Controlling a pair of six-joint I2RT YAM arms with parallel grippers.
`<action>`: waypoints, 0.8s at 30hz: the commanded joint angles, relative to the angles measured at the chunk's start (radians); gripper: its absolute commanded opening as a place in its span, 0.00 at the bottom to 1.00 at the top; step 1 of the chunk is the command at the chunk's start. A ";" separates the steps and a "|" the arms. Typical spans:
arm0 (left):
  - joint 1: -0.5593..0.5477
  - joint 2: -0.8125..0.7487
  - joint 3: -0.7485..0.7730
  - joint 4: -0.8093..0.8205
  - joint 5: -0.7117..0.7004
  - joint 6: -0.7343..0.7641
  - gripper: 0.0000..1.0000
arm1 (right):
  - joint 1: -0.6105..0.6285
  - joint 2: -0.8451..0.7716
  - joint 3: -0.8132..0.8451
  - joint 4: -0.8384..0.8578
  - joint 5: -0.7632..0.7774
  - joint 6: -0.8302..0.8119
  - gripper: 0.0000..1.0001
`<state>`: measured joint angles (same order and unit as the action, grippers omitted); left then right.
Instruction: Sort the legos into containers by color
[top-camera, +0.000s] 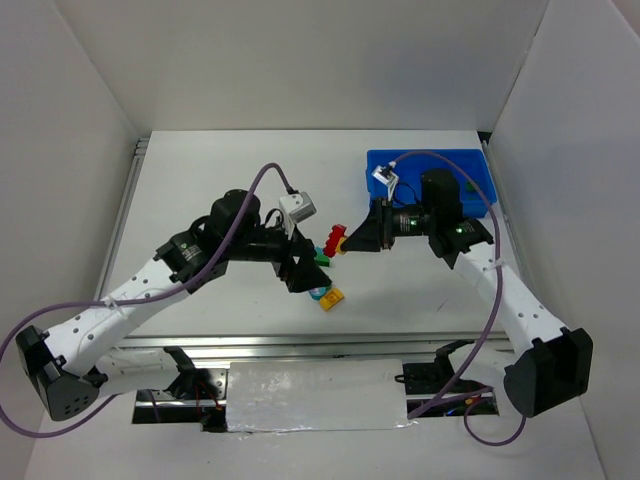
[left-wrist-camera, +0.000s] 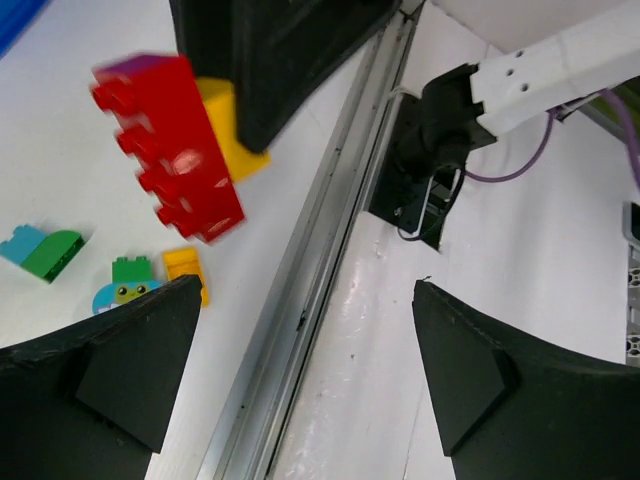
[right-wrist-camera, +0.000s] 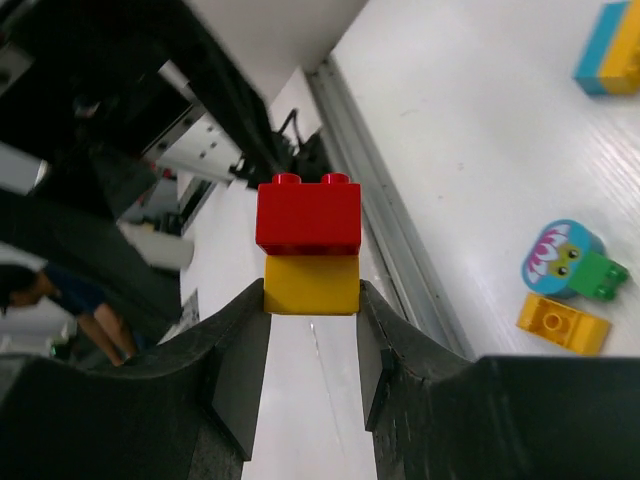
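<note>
Two arms reach toward the middle of a white table (top-camera: 220, 180), the left arm (top-camera: 150, 285) from the near left and the right arm (top-camera: 510, 300) from the near right, their wrists almost meeting. At the far right lies the blue tray (top-camera: 470, 165), partly covered by the right arm in the overhead view, so what its compartments hold cannot be made out. The left gripper (left-wrist-camera: 305, 290) stands wide apart with nothing between its fingers (left-wrist-camera: 130, 370), pointing toward the other wrist. The right gripper (right-wrist-camera: 311, 296) is narrowed onto a two-piece stack: its fingers (right-wrist-camera: 240, 370) press the sides of a yellow brick (right-wrist-camera: 311, 284), and a red brick (right-wrist-camera: 308, 215) sits clipped on top of it, studs outward. That stack hangs off the table between the two grippers, near the tray's near left corner but outside it. The remaining loose legos lie on the table just below the left gripper, well apart from the tray: a green and cyan brick (left-wrist-camera: 40, 250), a cyan and yellow brick (right-wrist-camera: 610, 50), a round cyan piece with a printed face (right-wrist-camera: 560, 255) joined to a small green brick (right-wrist-camera: 605, 278), and touching it a small orange-yellow brick (right-wrist-camera: 562, 325).
</note>
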<state>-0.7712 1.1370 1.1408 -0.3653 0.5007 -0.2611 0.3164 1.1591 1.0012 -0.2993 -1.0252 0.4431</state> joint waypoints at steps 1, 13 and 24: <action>0.001 0.017 0.074 -0.032 0.061 0.008 0.99 | 0.003 -0.078 -0.013 0.075 -0.228 -0.124 0.00; 0.018 0.053 0.097 0.057 0.160 -0.073 1.00 | 0.050 -0.128 -0.030 0.114 -0.345 -0.113 0.00; 0.020 0.099 0.091 0.175 0.315 -0.130 0.35 | 0.093 -0.168 -0.065 0.265 -0.222 -0.001 0.01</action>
<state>-0.7547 1.2121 1.2034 -0.2535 0.7376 -0.3962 0.4030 1.0294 0.9325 -0.1387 -1.2800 0.3969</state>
